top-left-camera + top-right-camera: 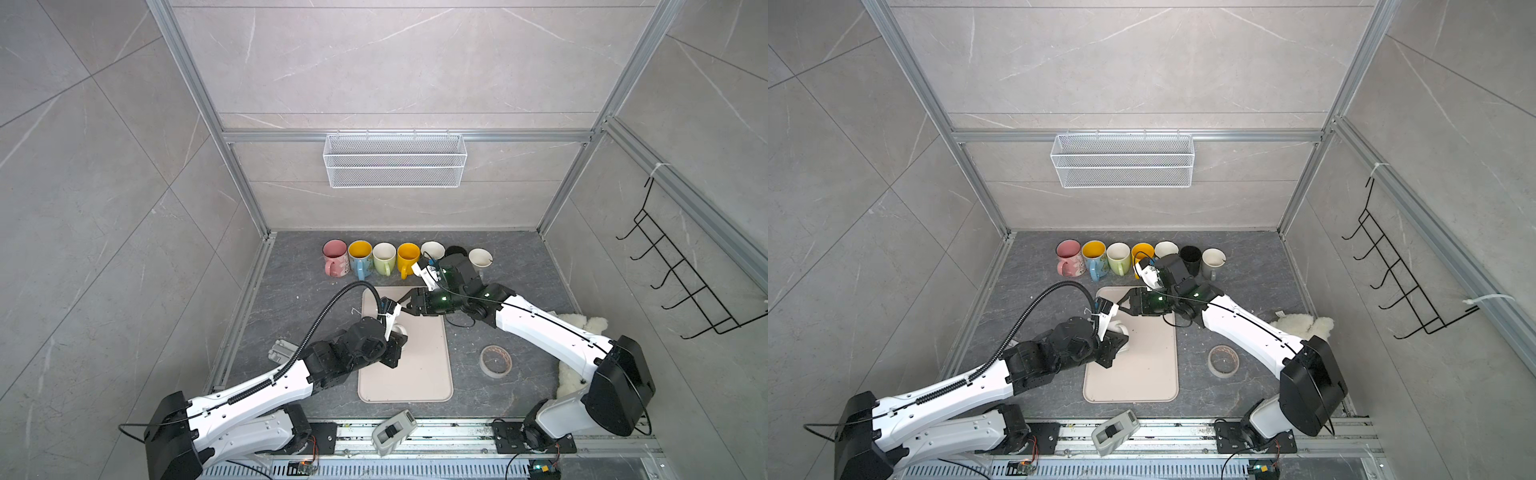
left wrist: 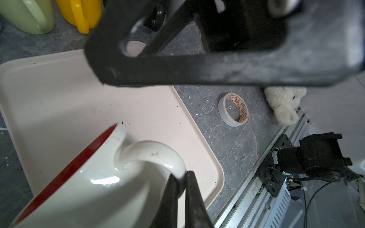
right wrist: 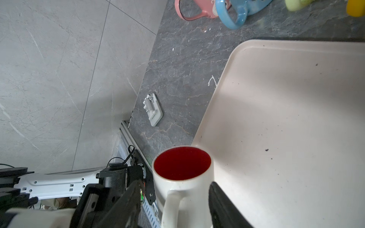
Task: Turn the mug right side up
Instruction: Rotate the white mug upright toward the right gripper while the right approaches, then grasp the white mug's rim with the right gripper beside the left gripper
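Mug: we see a white mug [image 3: 183, 186] with a red inside, its open mouth facing the right wrist camera.
Mug's place: it sits over the far left part of the beige tray [image 1: 415, 374]. We cannot tell whether its base touches the tray, because the left arm [image 1: 257, 386] hides most of it in both top views.
Left tool: the left tool [image 2: 181, 177] is pinched tight on the mug's handle [image 2: 154, 152], with one finger on each side of the loop.
Right tool: the right tool [image 3: 174, 182] stands partly open. In its wrist view the mug shows between the fingers with a gap on one side, and we see no grip.
Row behind: seven mugs [image 1: 384, 257] stand upright along the far edge of the worktop [image 1: 478, 399].
Right of tray: a tape roll [image 2: 223, 114] lies flat on the worktop, with a white plush toy [image 2: 282, 100] beyond it.
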Robot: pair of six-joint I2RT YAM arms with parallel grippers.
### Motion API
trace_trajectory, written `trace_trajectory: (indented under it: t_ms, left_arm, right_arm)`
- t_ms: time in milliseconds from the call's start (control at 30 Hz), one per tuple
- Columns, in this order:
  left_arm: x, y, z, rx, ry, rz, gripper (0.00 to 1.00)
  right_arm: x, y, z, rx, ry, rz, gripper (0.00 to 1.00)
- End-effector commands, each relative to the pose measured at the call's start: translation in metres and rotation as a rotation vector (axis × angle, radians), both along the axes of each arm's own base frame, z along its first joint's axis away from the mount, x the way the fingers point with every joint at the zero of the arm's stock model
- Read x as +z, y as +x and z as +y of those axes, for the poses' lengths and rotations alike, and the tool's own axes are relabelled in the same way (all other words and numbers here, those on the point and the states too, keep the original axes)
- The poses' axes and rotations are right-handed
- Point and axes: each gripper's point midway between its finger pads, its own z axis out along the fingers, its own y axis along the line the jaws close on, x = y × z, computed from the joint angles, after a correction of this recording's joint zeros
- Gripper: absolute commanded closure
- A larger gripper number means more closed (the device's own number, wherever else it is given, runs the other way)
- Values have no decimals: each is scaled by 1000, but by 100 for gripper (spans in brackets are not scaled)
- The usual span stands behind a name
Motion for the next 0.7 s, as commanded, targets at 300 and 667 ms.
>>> trace_trajectory:
  t_ms: [300, 667]
  left_arm:
    - [58, 15, -17, 2, 11, -296, 100]
    - [56, 11, -20, -38, 124, -387, 100]
  right_arm:
    - [-1, -17, -6, 81, -85, 85, 51]
    - [-6, -32, -12, 138, -144, 146, 52]
